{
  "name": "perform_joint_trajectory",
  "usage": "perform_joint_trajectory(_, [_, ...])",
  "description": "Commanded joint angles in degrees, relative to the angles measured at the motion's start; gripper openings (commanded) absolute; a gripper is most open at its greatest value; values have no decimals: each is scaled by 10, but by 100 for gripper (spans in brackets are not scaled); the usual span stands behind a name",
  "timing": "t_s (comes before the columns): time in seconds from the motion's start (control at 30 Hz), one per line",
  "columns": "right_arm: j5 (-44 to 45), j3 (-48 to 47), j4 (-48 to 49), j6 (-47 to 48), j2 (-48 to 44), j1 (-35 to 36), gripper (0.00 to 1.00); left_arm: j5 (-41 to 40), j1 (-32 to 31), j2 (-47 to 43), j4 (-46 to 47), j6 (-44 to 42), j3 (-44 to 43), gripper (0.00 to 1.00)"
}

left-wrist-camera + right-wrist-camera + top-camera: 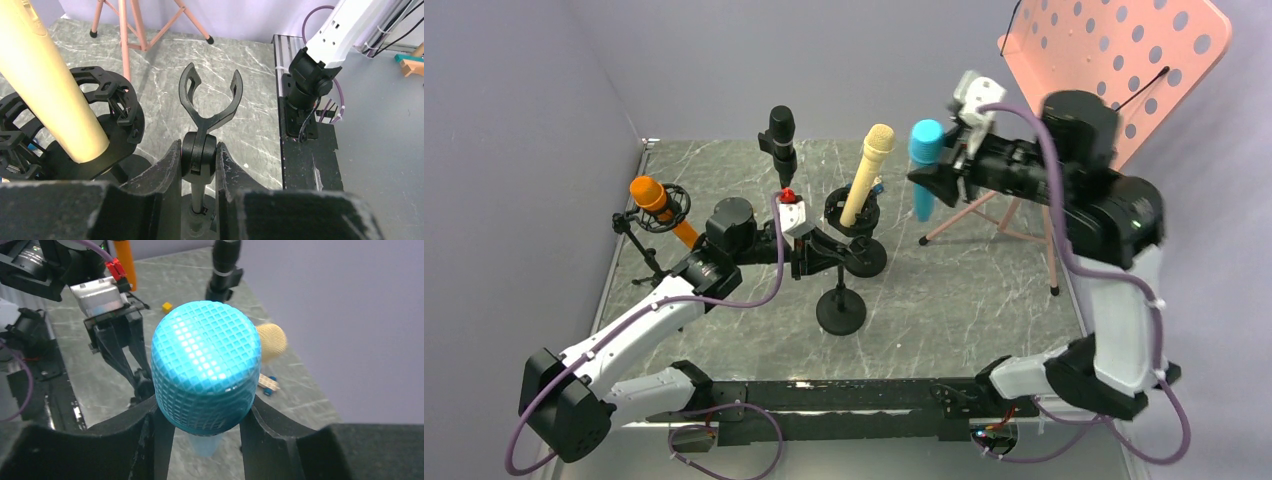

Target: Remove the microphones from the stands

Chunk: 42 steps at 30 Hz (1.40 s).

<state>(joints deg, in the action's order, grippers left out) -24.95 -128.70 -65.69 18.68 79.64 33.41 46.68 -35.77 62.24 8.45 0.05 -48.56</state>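
Note:
The blue microphone (924, 165) hangs upright in the air above the table, clear of any stand. My right gripper (927, 182) is shut on it just under its mesh head, which fills the right wrist view (206, 365); my right gripper (202, 409) has a finger on either side of it. The black stand (841, 310) rests on its round base at mid-table. Its forked clip (210, 107) is open and empty. My left gripper (198, 155) is shut on the stand's round swivel joint below the clip, and also shows in the top view (856, 258).
A cream microphone (869, 175) sits in a black shock mount (107, 95) just behind the held stand. A black microphone (781, 140) and an orange microphone (659, 205) stand further left. A pink music stand (1114, 50) on a tripod (135, 20) is at back right.

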Motion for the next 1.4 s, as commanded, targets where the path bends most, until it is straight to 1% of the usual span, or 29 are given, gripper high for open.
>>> perform_joint_trajectory(0.0, [36, 34, -1, 28, -64, -30, 0, 25, -2, -2, -61, -13, 9, 0])
perform_joint_trajectory(0.07, [43, 95, -7, 37, -101, -37, 0, 29, -2, -4, -71, -13, 0, 0])
perform_joint_trajectory(0.13, [76, 171, -5, 36, -138, -39, 0, 32, -1, -8, -84, -21, -15, 0])
perform_joint_trajectory(0.17, [106, 217, 1, 32, -158, -42, 0, 33, -2, -9, -105, -28, -23, 0])
perform_joint_trajectory(0.27, [148, 340, 19, 28, -209, -46, 0, 34, -2, -11, -140, -51, -48, 0])
perform_joint_trajectory(0.37, [203, 428, 31, 23, -224, -46, 0, 34, -2, -4, -172, -76, -70, 0])
perform_joint_trajectory(0.53, [267, 550, 58, 50, -222, -50, 0, 25, -8, 3, -210, -112, -97, 0])
perform_joint_trajectory(0.6, [269, 593, 55, 55, -209, -56, 0, 14, -10, 1, -219, -116, -98, 14])
perform_joint_trajectory(0.67, [276, 628, 48, 54, -190, -64, 0, 9, -9, -5, -222, -120, -96, 24])
perform_joint_trajectory(0.77, [292, 692, 62, 66, -169, -86, 0, 6, -10, -12, -231, -128, -97, 36])
perform_joint_trajectory(0.87, [303, 765, 102, 96, -166, -121, 0, 3, -10, -14, -239, -129, -102, 49])
perform_joint_trajectory(0.93, [302, 813, 135, 125, -161, -151, 0, 5, -10, -15, -246, -133, -109, 54])
perform_joint_trajectory(1.03, [309, 863, 182, 144, -129, -178, 0, -7, -10, -13, -259, -129, -120, 62])
perform_joint_trajectory(1.2, [319, 905, 248, 159, -91, -207, 0, -7, -10, -23, -297, -151, -141, 66])
perform_joint_trajectory(1.23, [321, 915, 258, 165, -88, -210, 3, -10, -10, -25, -303, -146, -142, 67])
perform_joint_trajectory(1.27, [324, 925, 268, 169, -86, -212, 16, -14, -10, -27, -308, -134, -142, 67])
perform_joint_trajectory(1.3, [322, 932, 274, 173, -83, -212, 30, -10, -11, -28, -315, -125, -141, 67])
perform_joint_trajectory(1.37, [314, 938, 280, 177, -80, -214, 53, -15, -16, -32, -328, -110, -140, 67])
